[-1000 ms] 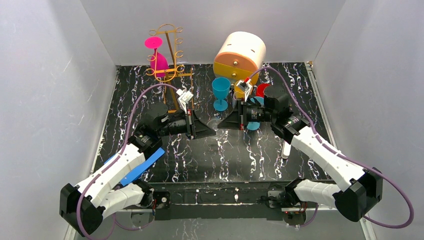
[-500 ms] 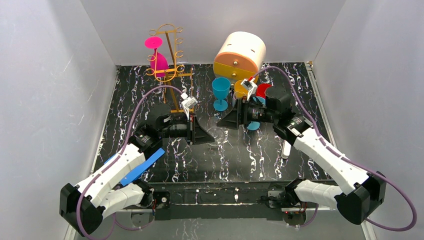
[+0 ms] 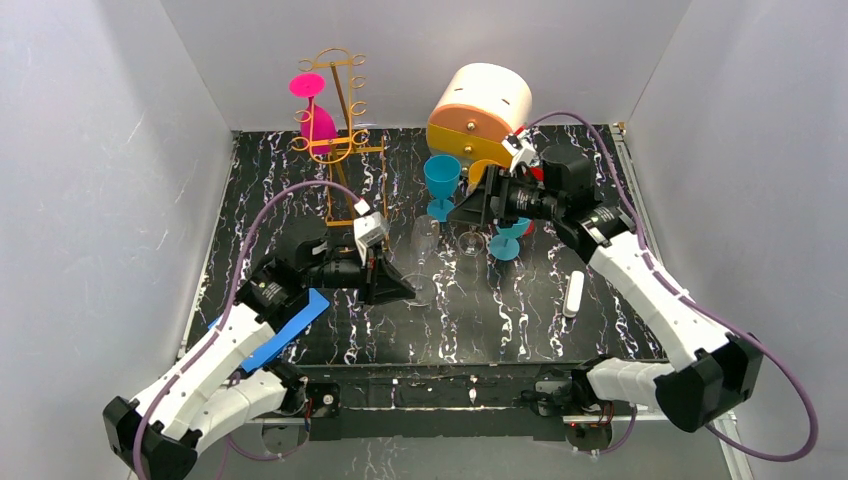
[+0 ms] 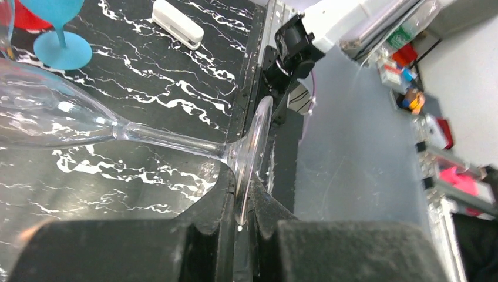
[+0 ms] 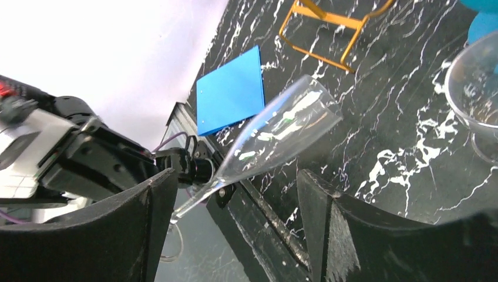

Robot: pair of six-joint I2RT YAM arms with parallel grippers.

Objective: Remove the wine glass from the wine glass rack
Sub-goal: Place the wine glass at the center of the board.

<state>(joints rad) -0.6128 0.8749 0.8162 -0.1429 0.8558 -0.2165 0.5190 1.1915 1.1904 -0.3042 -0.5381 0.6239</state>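
Note:
The gold wire wine glass rack (image 3: 340,110) stands at the back left with a pink wine glass (image 3: 315,115) hanging upside down on it. My left gripper (image 3: 403,289) (image 4: 246,217) is shut on the foot of a clear wine glass (image 3: 425,245) (image 4: 53,120), which lies tilted above the table. That clear wine glass (image 5: 282,132) also shows in the right wrist view, beyond the fingers. My right gripper (image 3: 462,212) (image 5: 235,176) is open and empty, apart from the glass. The rack's base (image 5: 320,26) shows behind.
A round cream-and-orange drawer box (image 3: 480,110) sits at the back. A teal glass (image 3: 440,180), a second teal glass (image 3: 508,240) and another clear glass (image 5: 475,88) stand mid-table. A white item (image 3: 572,295) lies right, a blue card (image 3: 285,330) near left.
My right gripper has opened and pulled back towards the far right. My left gripper has drawn back to the near left with the clear glass in it.

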